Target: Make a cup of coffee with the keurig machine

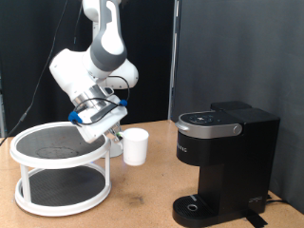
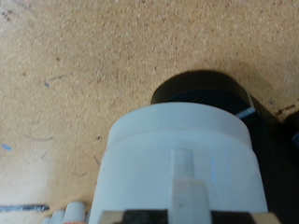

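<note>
White cup upright, held by gripper

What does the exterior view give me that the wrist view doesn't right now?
Only the exterior view shows the white round two-tier rack, the robot's hand holding up the plain white cylindrical mug, and the whole boxy matte black coffee machine with its lid down, standing apart from the mug. Only the wrist view shows the mug's handle close up. Both show the mug, the machine's dark base and the cork-coloured tabletop.
</note>
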{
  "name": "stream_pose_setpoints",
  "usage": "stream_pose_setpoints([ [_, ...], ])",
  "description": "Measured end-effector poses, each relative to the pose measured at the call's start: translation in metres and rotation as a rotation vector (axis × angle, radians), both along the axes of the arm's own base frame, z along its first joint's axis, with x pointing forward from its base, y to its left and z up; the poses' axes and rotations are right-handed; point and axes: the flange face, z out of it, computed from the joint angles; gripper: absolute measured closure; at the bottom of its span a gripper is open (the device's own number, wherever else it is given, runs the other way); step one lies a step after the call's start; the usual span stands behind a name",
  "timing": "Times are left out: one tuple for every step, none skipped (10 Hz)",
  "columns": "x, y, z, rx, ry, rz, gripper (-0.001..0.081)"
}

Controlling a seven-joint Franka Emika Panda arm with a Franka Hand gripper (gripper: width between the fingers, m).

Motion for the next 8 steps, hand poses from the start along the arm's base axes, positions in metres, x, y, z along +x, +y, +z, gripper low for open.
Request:
stream_pose_setpoints([
  [0.005,0.002,-0.009,-0.010,0.019,0.004,0.0799],
  [0.009,0.003,-0.017,-0.021,0.035,0.006,0.0799],
  [0.012,0.005,-0.026,-0.027,0.052,0.009,0.0799],
  [0.015,0.007,-0.035,-0.033,0.069,0.014,0.0799],
  [0.019,0.008,-0.042,-0.035,0.077,0.023,0.0799],
  [0.024,0.010,-0.045,-0.031,0.077,0.027,0.0799],
  [0.028,0.011,-0.048,-0.025,0.075,0.023,0.0799],
  [0.031,0.012,-0.051,-0.023,0.077,0.016,0.0799],
])
